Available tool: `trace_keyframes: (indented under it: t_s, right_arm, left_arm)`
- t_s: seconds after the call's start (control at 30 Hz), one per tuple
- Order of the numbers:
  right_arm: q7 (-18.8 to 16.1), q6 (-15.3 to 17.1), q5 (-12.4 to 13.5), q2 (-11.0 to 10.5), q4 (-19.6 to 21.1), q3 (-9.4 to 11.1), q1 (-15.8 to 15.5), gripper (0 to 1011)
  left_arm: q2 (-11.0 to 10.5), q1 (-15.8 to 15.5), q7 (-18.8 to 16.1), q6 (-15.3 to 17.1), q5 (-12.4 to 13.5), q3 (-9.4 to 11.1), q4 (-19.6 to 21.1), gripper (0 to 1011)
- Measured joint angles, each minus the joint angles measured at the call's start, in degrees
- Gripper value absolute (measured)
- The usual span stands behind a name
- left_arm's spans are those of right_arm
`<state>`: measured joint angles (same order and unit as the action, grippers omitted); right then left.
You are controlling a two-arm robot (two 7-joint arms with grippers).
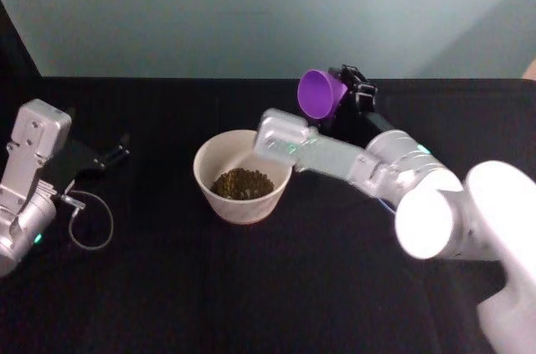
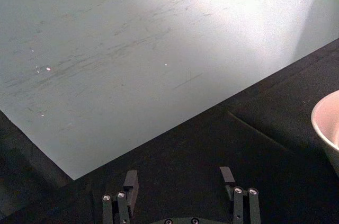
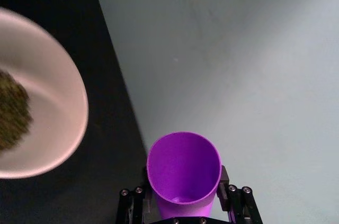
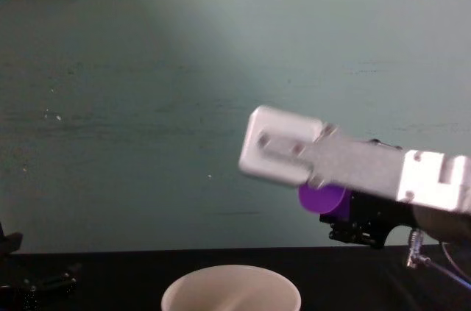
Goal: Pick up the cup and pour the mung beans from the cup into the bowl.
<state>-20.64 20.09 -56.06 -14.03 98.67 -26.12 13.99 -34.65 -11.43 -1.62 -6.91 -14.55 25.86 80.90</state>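
In the head view the right gripper (image 1: 342,91) has its fingers clenched around the base of the cup (image 1: 321,93), held in the air and tipped on its side, mouth turned toward the bowl (image 1: 242,177). The bowl stands on the black worktop (image 1: 251,287) below and beside those fingers, with the mung beans (image 1: 241,182) heaped inside it. The left gripper (image 1: 113,155) hovers well apart above the worktop. In the left wrist view its fingers (image 2: 130,184) are spread, grasping nothing, the bowl's rim (image 2: 324,123) off to one side. In the right wrist view the cup (image 3: 184,171) sits between the fingers (image 3: 224,180), its inside bare, the bowl (image 3: 47,128) and beans (image 3: 11,110) beyond. In the chest view the cup (image 4: 322,198) peeks from behind the right arm (image 4: 346,160), above the bowl (image 4: 230,289).
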Motion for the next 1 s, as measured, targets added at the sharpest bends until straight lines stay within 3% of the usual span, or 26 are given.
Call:
trace_keyframes:
  t_s: [0.03,0.07,0.13,0.17,0.23,0.27,0.37,0.4,0.5,0.63,0.73,0.83,1.0]
  right_arm:
    - [-0.6,-0.6,2.0,0.2,-0.2,1.0,-0.1,718]
    - [-1.8,-1.7,6.3,0.6,-0.5,2.9,-0.3,718]
    - [-2.8,-2.4,10.2,1.1,-0.8,4.9,-0.6,718]
    - [-3.7,-2.9,13.9,1.8,-1.2,6.8,-0.8,718]
    - [-4.5,-3.3,17.4,2.5,-1.7,8.8,-1.1,718]
    - [-5.0,-3.7,20.4,3.1,-2.2,10.4,-1.3,718]
    - [-5.7,-4.6,24.8,4.0,-2.9,12.7,-1.7,718]
    - [-6.1,-5.5,27.7,4.6,-3.3,14.1,-2.0,718]
    - [-6.6,-6.8,31.8,5.5,-4.0,16.1,-2.4,718]
    - [-7.7,-8.9,39.6,7.4,-5.4,19.9,-3.0,718]
    - [-8.2,-9.4,42.8,8.0,-6.1,21.4,-3.3,718]
    - [-8.3,-9.3,44.4,8.1,-6.4,21.8,-3.3,718]
    - [-8.4,-9.2,44.6,8.1,-6.4,21.9,-3.2,718]
  left_arm:
    - [0.0,0.0,0.0,0.0,0.0,0.0,0.0,1000]
    - [0.0,0.0,0.0,0.0,0.0,0.0,0.0,1000]
    - [0.0,0.0,0.0,0.0,0.0,0.0,0.0,1000]
    - [0.0,0.0,0.0,0.0,0.0,0.0,0.0,1000]
    - [0.0,0.0,0.0,0.0,0.0,0.0,0.0,1000]
    - [0.0,0.0,0.0,0.0,0.0,0.0,0.0,1000]
    - [0.0,0.0,0.0,0.0,0.0,0.0,0.0,1000]
    - [0.0,0.0,0.0,0.0,0.0,0.0,0.0,1000]
    - [0.0,0.0,0.0,0.0,0.0,0.0,0.0,1000]
    - [0.0,0.0,0.0,0.0,0.0,0.0,0.0,1000]
    - [0.0,0.0,0.0,0.0,0.0,0.0,0.0,1000]
    - [0.0,0.0,0.0,0.0,0.0,0.0,0.0,1000]
    - [0.0,0.0,0.0,0.0,0.0,0.0,0.0,1000]
